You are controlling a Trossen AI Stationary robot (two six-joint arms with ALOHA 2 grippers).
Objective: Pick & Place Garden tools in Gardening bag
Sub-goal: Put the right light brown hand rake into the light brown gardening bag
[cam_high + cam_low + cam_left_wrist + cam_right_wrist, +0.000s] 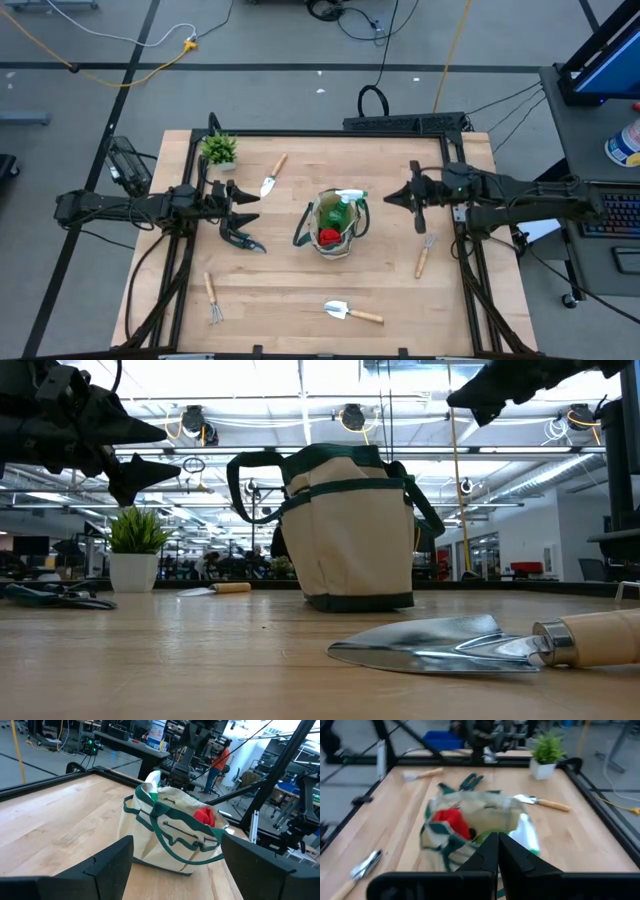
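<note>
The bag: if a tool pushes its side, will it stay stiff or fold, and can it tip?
The bag looks like soft canvas with loose loop handles, so its wall would probably fold inward. It stands upright on a wide base with a glove and bottle inside, so it would likely slide, not tip.

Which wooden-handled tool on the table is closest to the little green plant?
The trowel lying just right of the potted plant, near the table's far edge. The other three wooden-handled tools lie much farther away, on the table's near half.

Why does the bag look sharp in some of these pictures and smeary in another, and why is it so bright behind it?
Right wrist view: the gardening bag looks smeared and soft. Left wrist view: it is crisp. Low view: bright ceiling lights behind leave the bag's side shaded, while the trowel blade shines with glare.
</note>
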